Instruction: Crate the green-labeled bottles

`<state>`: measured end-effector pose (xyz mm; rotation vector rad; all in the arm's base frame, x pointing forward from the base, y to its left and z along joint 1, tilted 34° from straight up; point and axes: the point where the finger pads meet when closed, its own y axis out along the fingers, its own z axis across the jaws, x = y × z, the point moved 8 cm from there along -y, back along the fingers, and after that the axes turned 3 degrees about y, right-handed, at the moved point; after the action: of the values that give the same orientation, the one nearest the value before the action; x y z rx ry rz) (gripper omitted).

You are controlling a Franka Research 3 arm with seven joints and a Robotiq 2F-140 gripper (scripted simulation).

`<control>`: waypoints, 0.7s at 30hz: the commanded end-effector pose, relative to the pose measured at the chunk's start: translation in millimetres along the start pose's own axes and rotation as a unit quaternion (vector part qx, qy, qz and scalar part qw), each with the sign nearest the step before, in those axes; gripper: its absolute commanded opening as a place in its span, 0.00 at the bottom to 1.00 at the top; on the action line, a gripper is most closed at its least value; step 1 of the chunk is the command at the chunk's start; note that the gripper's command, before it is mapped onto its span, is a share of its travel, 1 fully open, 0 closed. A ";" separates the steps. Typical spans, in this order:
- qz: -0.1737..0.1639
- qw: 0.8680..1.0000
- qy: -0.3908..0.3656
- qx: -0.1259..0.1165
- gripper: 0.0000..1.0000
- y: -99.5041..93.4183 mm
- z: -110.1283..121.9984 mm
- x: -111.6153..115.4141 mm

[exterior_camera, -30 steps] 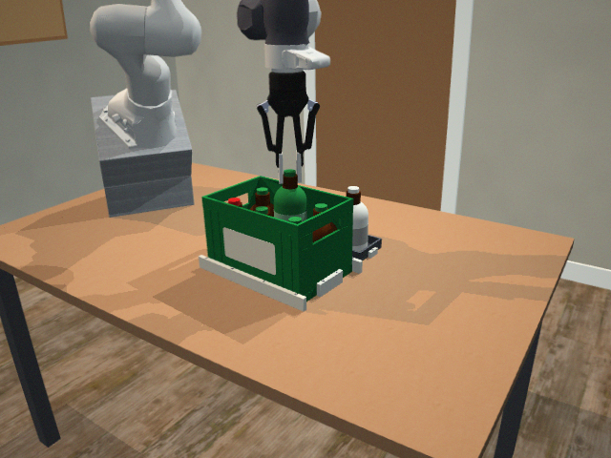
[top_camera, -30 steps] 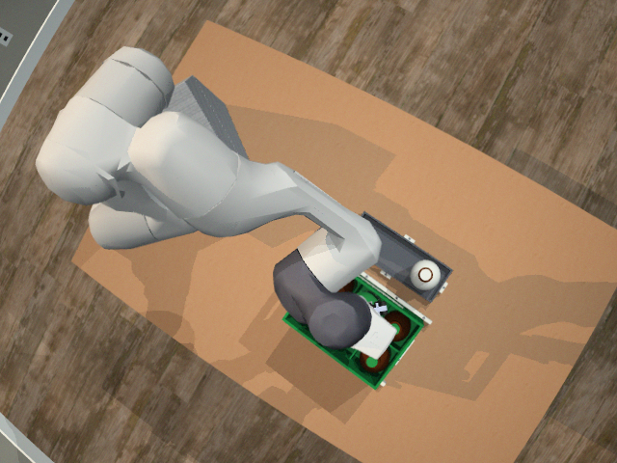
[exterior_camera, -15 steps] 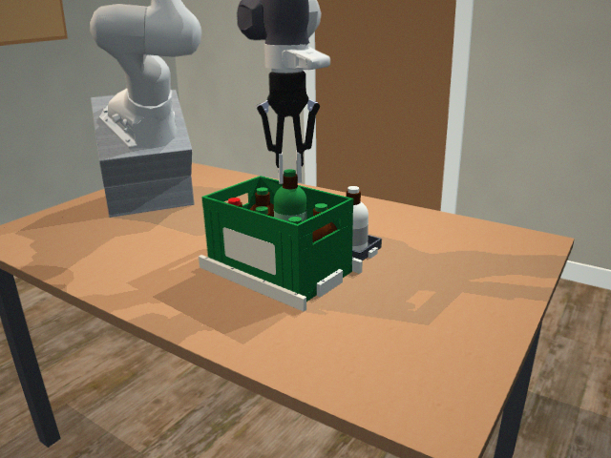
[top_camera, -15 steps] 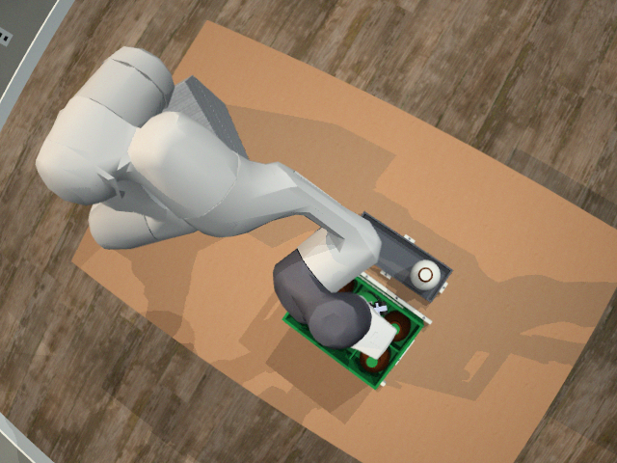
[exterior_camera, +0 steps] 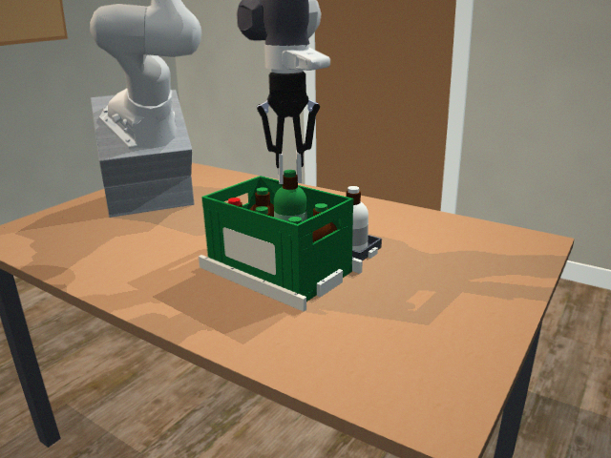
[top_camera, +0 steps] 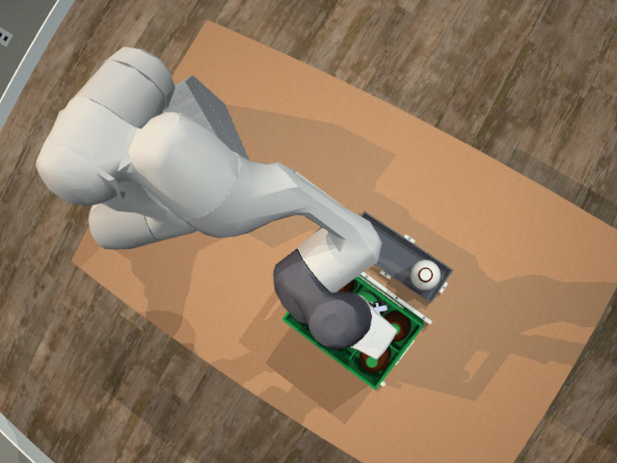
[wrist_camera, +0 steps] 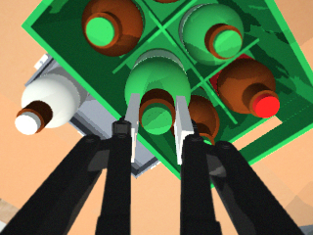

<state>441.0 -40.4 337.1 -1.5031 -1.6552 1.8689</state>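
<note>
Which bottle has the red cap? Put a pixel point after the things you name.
The brown bottle (exterior_camera: 234, 200) (wrist_camera: 242, 80) at the end of the crate (top_camera: 330, 352) (exterior_camera: 212, 231) (wrist_camera: 73, 74). The other caps you can see are green or white.
</note>
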 end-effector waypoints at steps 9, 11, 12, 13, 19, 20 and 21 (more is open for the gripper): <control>0.003 1.000 -0.003 -0.002 0.00 4.7 -1.2 -1.2; 0.003 1.000 -0.003 -0.002 0.00 6.6 -1.2 -1.2; 0.003 1.000 -0.003 -0.002 0.00 7.6 -1.2 -1.3; 0.003 1.000 -0.003 -0.002 0.00 8.7 -1.2 -1.3; 0.003 1.000 -0.003 -0.002 0.00 14.5 -1.2 -1.3; 0.003 1.000 -0.003 -0.002 0.00 14.5 -1.2 -1.3; 0.003 1.000 -0.003 -0.002 0.00 15.7 -1.2 -1.3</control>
<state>446.2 -45.6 323.3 -1.4949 -1.6515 1.8693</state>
